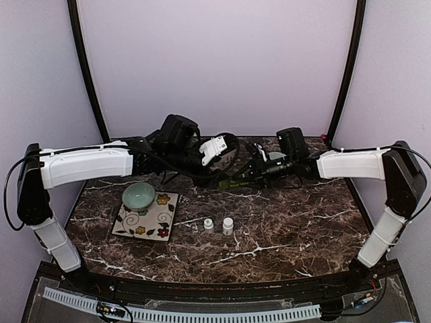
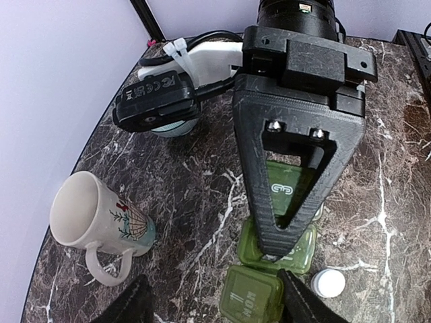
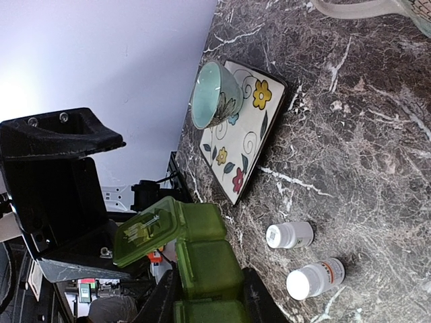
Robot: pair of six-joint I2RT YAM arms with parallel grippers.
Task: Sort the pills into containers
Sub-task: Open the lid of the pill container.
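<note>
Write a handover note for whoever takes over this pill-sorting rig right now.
Right gripper: shut on the green pill box at the back of the table.
Left gripper: open, its fingers either side of the box's end compartment.
Done: one lid is up.
Left: two white bottles stand capped nearer the arms; no loose pills in view, so all sorting remains.

**Two Arms in White and Black**

The left arm [image 1: 87, 166] and the right arm [image 1: 350, 163] each have a long white shell and black joints. Thin black cables [image 1: 7, 192] loop out at the sides. A finger [image 2: 252, 175] of the right gripper [image 3: 210, 286] is a black, ridged triangle with a hole (two shiny screws [image 2: 273, 126] sit near its top). A black camera [image 2: 153, 101] has white letters.
</note>
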